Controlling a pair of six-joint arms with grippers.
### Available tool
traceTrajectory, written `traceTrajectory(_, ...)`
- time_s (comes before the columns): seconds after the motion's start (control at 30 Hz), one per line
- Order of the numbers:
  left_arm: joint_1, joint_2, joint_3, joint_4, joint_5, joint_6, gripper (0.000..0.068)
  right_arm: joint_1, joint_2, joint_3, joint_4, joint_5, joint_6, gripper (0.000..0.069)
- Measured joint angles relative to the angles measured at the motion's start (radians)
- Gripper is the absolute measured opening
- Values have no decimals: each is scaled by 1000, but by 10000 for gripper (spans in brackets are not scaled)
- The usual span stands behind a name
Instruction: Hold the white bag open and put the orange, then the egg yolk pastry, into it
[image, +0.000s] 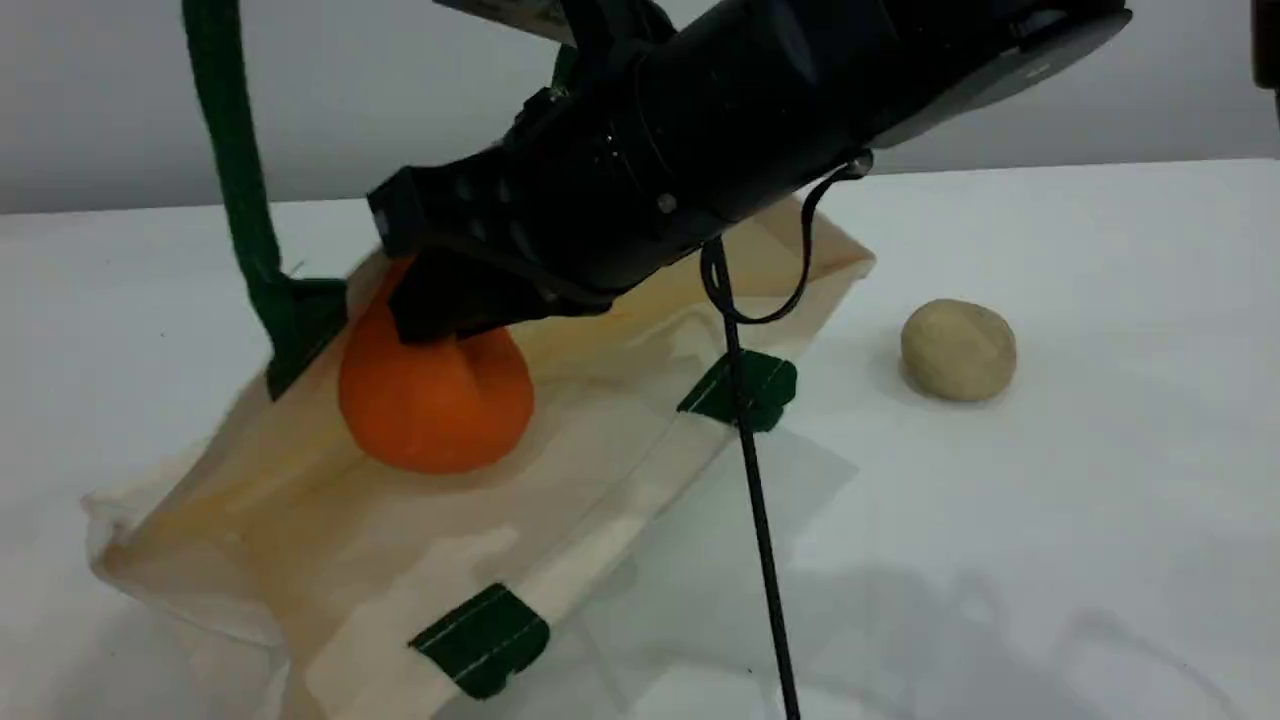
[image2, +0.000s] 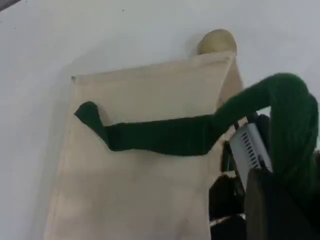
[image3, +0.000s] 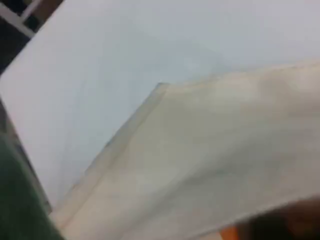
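Note:
The white bag lies on the table with its mouth held up by a dark green strap that runs off the top edge. In the left wrist view that strap loops over my left gripper, which is shut on it. The orange rests inside the bag's open mouth. My right gripper sits on the orange's top; its jaws are hidden by its own body. A sliver of orange shows at the right wrist view's bottom edge. The egg yolk pastry lies on the table right of the bag.
A thin black cable hangs from the right arm across the bag's right edge down to the front. Green patches mark the bag's near side. The white table stretches right and front of the bag.

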Motion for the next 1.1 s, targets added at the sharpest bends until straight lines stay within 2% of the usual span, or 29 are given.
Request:
traceTrajectory(0.2, 0, 1, 0, 0, 4, 4, 86, -1, -4, -1, 1, 12, -31, 505)
traceTrajectory(0.23, 0, 1, 0, 2, 7, 5, 86, -2, -8, -1, -1, 18, -27, 551)
traceTrajectory(0.3, 0, 1, 0, 2, 5, 11, 86, -2, -26, 3, -4, 22, -7, 600)
traceTrajectory(0.4, 0, 1, 0, 2, 8, 17, 86, -3, -71, 5, -51, 21, 57, 605)
traceTrajectory(0.5, 0, 1, 0, 3, 11, 17, 86, -31, -132, 7, -164, 22, 183, 574)
traceTrajectory(0.73, 0, 1, 0, 4, 11, 17, 86, -142, -265, 36, -622, 103, 561, 545)
traceTrajectory(0.9, 0, 1, 0, 4, 11, 19, 86, -244, -278, 36, -908, 109, 780, 545)
traceTrajectory(1.1, 0, 1, 0, 4, 11, 19, 86, -376, -234, 36, -1107, 1, 932, 545)
